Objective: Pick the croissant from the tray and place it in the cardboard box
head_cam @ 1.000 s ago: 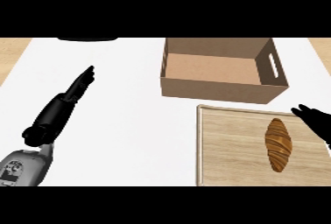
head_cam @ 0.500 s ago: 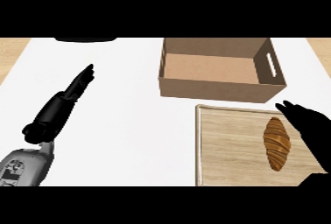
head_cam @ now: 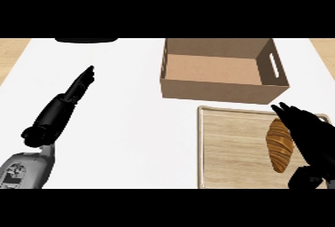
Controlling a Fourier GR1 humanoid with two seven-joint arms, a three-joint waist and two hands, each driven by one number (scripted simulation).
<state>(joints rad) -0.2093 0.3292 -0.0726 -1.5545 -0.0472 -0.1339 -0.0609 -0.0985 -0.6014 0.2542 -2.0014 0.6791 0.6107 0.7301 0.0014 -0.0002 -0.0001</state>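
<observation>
Looks from the robot's head steeply down onto the white counter [head_cam: 131,115], facing forward, away from the body. Sits close, filling nearly the whole frame with counter top. Takes in the cardboard box [head_cam: 222,91] at upper right and the tray [head_cam: 232,146] just below it, reaching the lower edge. Catches the left hand [head_cam: 77,88] entering from lower left, the right hand [head_cam: 304,128] from lower right.

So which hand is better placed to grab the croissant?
The right hand: it sits over the tray, right beside the croissant, fingers straight. The left hand lies far off, across the counter.
</observation>
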